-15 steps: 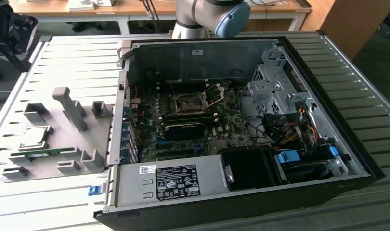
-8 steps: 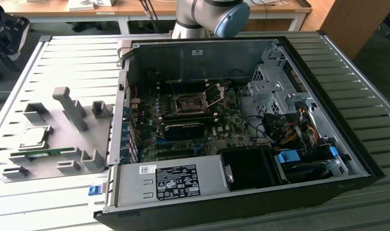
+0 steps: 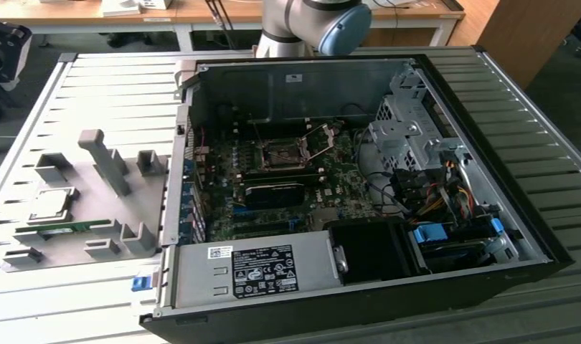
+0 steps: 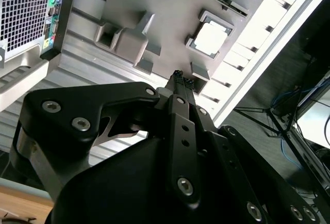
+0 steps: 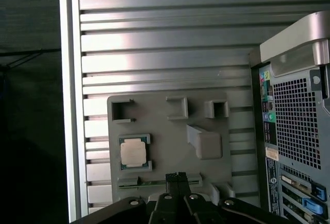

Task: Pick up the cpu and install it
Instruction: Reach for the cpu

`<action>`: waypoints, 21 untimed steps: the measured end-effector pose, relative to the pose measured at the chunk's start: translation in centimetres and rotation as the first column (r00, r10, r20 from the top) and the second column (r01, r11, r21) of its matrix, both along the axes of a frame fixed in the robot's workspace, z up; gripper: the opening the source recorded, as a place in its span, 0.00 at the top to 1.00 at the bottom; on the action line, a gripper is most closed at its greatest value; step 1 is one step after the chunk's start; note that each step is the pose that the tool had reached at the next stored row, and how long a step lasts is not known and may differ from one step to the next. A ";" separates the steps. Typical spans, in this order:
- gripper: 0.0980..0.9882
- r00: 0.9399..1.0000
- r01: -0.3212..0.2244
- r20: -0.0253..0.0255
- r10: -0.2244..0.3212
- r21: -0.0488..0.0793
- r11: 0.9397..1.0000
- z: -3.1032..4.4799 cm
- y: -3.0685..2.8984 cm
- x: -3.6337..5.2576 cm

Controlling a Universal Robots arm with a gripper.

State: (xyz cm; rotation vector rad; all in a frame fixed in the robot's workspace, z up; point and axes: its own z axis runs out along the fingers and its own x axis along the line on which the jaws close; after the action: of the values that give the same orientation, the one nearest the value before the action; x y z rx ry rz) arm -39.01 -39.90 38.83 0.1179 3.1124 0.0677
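The cpu (image 3: 49,204) is sitting in a pocket of the holder plate (image 3: 90,215), near the plate's edge on the exterior view's left. The memory stick (image 3: 61,228) is lying just beside it. The plate is resting on the slatted table (image 3: 80,93), towards the table's edge on the exterior view's left. The open computer case (image 3: 271,89) is lying just beside the plate, on the exterior view's right. The socket (image 3: 279,154) is sitting inside the case, well apart from the cpu.

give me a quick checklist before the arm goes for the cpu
1. cpu lying flat in its pocket on the grey holder: ok
2. end effector empty and apart from the cpu: ok
3. end effector open for a grasp: not ok, it is shut
4. motherboard socket looks open and unoccupied: ok
5. cpu corner mark matching the socket: cannot tell
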 end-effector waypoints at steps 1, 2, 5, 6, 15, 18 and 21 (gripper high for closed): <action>0.99 1.000 0.000 0.000 0.000 0.000 1.000 0.00 0.00 -0.12; 0.99 1.000 0.000 0.000 0.000 0.000 1.000 -0.01 0.00 -0.27; 0.99 1.000 0.000 0.000 0.000 0.000 1.000 -0.01 0.00 -0.77; 0.99 1.000 0.000 0.000 0.000 0.000 1.000 -0.01 0.01 -0.93; 0.99 1.000 0.000 0.000 0.000 0.000 1.000 -0.05 0.00 -2.45; 0.99 1.000 0.000 0.000 0.000 0.000 1.000 -0.05 0.00 -2.97; 0.99 1.000 0.000 0.000 0.000 0.000 1.000 -0.07 0.00 -3.56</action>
State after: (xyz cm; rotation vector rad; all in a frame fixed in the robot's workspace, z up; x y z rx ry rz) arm -42.56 -39.89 38.75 0.1180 3.1125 0.0676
